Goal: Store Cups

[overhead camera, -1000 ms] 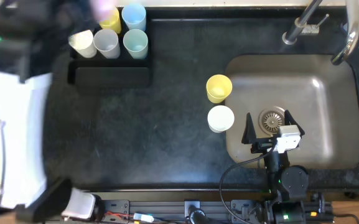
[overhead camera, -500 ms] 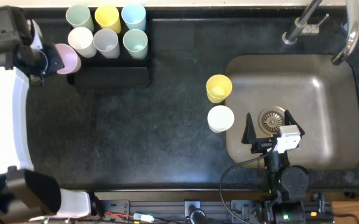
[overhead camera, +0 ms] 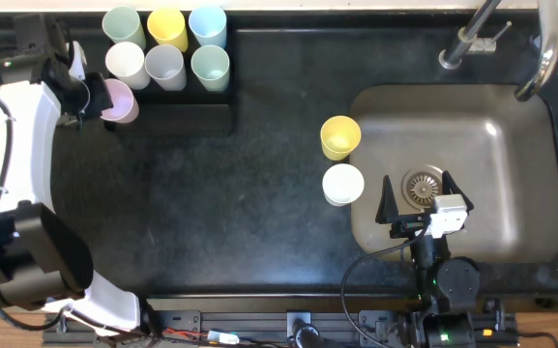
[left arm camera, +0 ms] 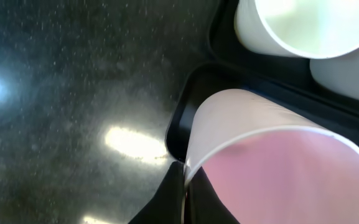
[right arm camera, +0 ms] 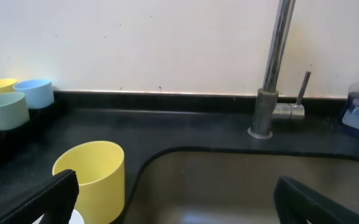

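At left end of tray [overhead camera: 177,118]: pink cup [overhead camera: 119,100] over front corner, rim pinched by left gripper [left arm camera: 184,177]. On tray: six cups [overhead camera: 165,66], two rows. Well right of tray: yellow cup [overhead camera: 340,136], white cup [overhead camera: 343,184], then right gripper [overhead camera: 417,184], jaws spread, over sink [overhead camera: 511,174].

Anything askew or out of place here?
Nothing spilled. A yellow cup and a white cup stand by the sink, far from the tray; the left tool holds a pink cup by its rim at the tray's edge.
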